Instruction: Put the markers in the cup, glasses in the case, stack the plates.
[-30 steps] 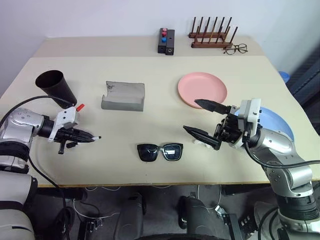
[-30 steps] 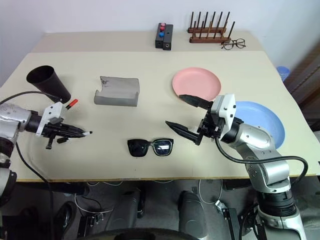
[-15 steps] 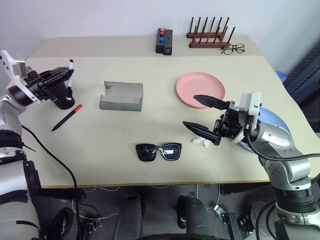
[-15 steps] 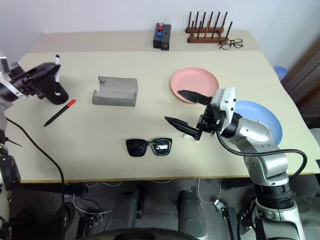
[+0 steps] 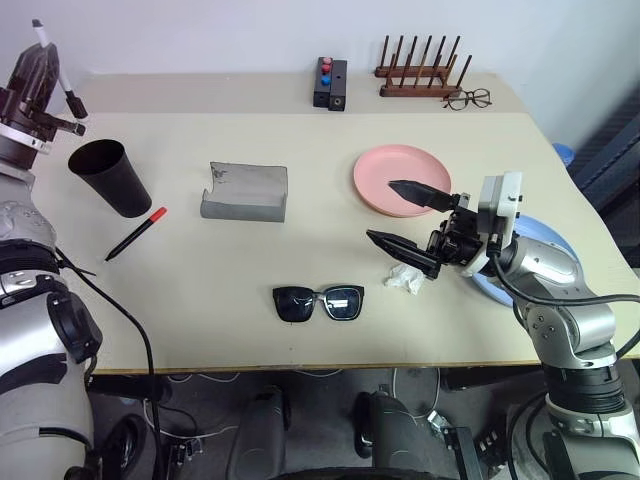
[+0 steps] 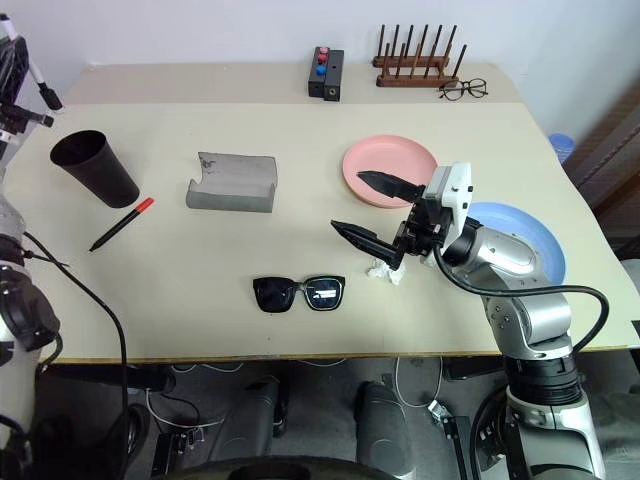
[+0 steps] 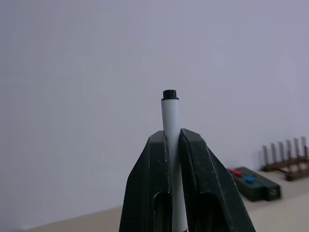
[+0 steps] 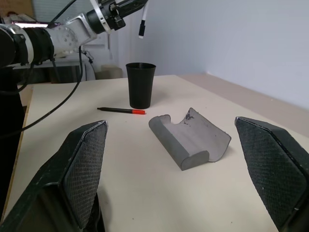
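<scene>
left hand (image 7: 173, 145): raised high, clenched on the white marker (image 7: 171, 126); black tip pokes out past the fingertips
cup (image 5: 110, 177): upright on the table (image 5: 250, 270), below and just inboard of the left hand, mouth open to the top
red marker (image 5: 136, 234): flat on the table just beside the cup's base, on the side toward the robot, red cap pointing toward the case
case (image 5: 246, 192): lid open, between the two hands, nearer the cup than the right hand; straight ahead of the right hand in its wrist view
right hand (image 5: 407, 214): hovering above the table, fingers spread wide, holding nothing, pointing toward the case
glasses (image 5: 319, 302): on the table, lenses down-facing side can't tell; near the right hand, toward the robot and inboard of it
pink plate (image 5: 403, 180): on the table just past the right hand's far finger, which overlaps its near rim in the head view; contact can't tell
blue plate (image 6: 520, 241): behind the right hand, partly hidden under that wrist; apart from the pink one, not stacked
white scrap (image 5: 406, 279): crumpled bit on the table right under the right hand's near finger
</scene>
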You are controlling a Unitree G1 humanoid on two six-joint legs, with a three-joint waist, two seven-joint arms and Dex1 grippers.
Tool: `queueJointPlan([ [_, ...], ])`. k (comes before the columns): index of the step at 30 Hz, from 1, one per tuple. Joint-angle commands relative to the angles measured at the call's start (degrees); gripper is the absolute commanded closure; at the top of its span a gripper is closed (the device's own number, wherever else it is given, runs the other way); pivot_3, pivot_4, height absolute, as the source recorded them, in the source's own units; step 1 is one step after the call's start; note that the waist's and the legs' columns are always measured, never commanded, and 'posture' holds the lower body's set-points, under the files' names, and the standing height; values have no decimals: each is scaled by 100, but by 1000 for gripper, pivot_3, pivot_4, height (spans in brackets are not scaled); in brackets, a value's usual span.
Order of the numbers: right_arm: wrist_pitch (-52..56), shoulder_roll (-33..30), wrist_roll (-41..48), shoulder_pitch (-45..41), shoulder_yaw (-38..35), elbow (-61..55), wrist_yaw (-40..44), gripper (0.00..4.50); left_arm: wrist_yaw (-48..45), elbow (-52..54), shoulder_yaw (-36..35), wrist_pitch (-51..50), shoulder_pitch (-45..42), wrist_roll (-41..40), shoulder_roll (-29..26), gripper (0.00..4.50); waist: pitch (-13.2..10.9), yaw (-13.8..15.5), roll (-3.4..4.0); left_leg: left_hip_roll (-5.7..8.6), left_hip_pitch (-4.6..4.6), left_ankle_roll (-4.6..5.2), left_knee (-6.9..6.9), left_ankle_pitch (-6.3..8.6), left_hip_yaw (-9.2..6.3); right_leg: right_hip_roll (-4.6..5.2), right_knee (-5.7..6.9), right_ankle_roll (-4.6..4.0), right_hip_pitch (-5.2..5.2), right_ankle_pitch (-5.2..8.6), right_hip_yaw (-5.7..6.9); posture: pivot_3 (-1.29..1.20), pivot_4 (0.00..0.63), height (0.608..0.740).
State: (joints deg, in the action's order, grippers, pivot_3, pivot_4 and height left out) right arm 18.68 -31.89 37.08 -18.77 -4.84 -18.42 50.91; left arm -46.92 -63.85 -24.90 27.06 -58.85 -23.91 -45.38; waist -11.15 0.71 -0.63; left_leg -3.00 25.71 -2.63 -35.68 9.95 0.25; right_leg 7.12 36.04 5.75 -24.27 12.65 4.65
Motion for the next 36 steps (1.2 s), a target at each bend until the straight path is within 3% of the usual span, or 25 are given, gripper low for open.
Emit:
queueJointPlan([
  [1,-76,-6,47,9,-169,-166,-33,170,579,-259,-67,644,-81,284,-57,4447,0,0,0,0,0,0,0,0,0,0,0,0,0,0,0,0,150,740],
  [6,-43,-50,88,131,-222,-261,-52,170,697,-524,-314,648,-99,114,123,4447,1,7,-1,0,0,0,0,0,0,0,-1,0,1,0,0,0,150,740],
  [33,281,-229,170,251,-460,-616,-262,170,1167,-921,-97,676,357,827,351,4447,2,3,-4,0,-2,-1,2,1,0,-1,-2,0,2,0,0,0,150,740],
  [36,309,-251,180,245,-485,-638,-277,170,1212,-920,-40,699,334,929,365,3358,2,3,-4,0,-2,-1,2,1,0,-1,-2,0,2,0,0,0,150,740],
])
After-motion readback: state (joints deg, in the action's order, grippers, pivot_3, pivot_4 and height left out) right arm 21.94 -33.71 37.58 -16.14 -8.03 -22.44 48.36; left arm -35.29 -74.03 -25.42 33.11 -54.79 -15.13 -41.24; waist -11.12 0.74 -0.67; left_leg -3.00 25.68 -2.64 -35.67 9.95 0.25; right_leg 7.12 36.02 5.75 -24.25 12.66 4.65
